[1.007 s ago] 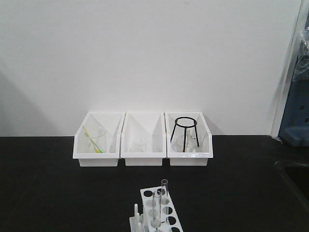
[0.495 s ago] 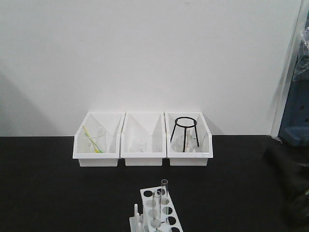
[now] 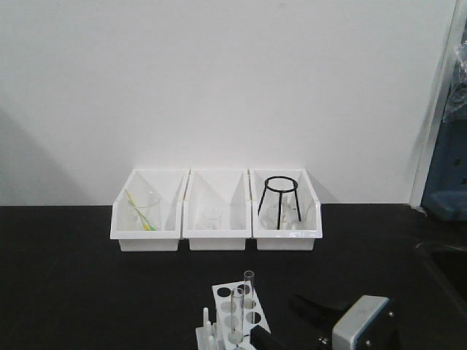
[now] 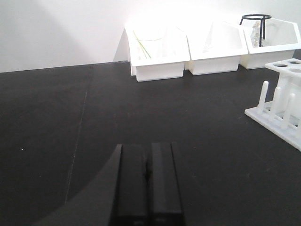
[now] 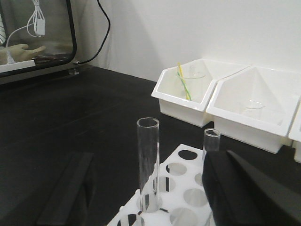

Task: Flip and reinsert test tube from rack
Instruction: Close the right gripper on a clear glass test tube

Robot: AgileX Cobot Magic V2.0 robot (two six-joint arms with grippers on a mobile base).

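What my pincers' cameras lose

Seen from my right pincer (image 5: pixel 146 159), my own right finger (image 5: pixel 244 193) covers the lower part of the farther test tube (image 5: pixel 211 140) and the holes of the rack (image 5: pixel 181 188) behind it. The rack's near end and both finger bases run off the bottom edge. The front view crops this pincer and the rack at the bottom. Ahead and to the right of my left pincer (image 4: pixel 148 150), the rack is cut by the right edge. The glassware in the bins (image 5: pixel 178 106) far ahead is faint but can be made out.
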